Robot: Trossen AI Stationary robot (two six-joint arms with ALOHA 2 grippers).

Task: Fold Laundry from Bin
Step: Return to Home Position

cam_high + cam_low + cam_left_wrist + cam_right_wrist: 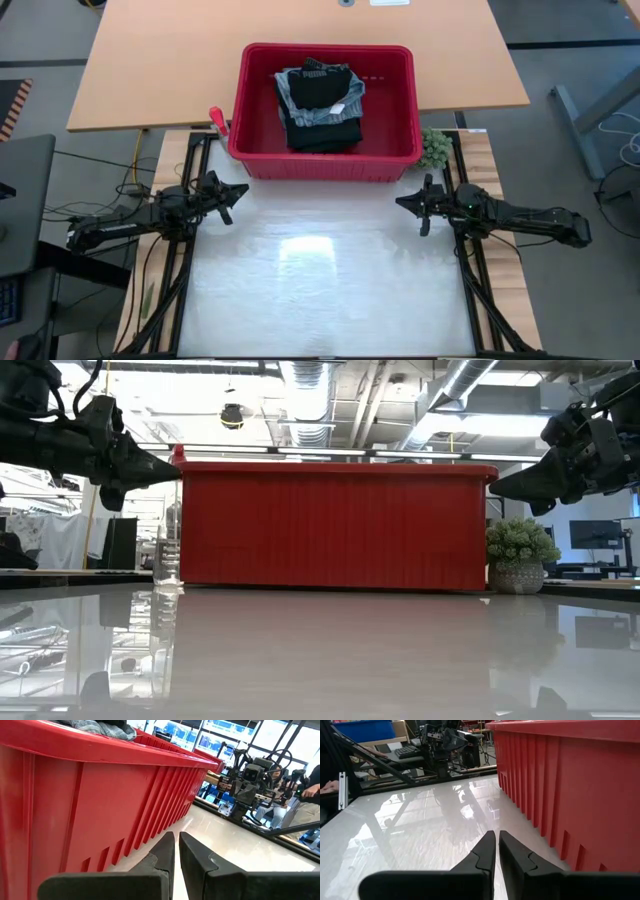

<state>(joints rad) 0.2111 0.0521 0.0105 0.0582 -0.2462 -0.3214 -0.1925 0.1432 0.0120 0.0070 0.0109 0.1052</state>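
The glossy white table [320, 290] is seen across the lower half of the high view, and at mid-height the left gripper [238, 190] at left and the right gripper [403, 202] at right are held above it, each with fingers pressed together and empty. Farther back, upper centre, the folded laundry [320, 97] is stacked inside the red bin [325, 165], and a small potted plant [435, 148] is set just beside its right corner

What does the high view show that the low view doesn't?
Only the high view shows the folded laundry stacked inside the bin. Only the low view shows the ceiling ducts and the small pot under the green plant. Both show the bin, the plant, and the left tool and right tool, both shut, in front of it.
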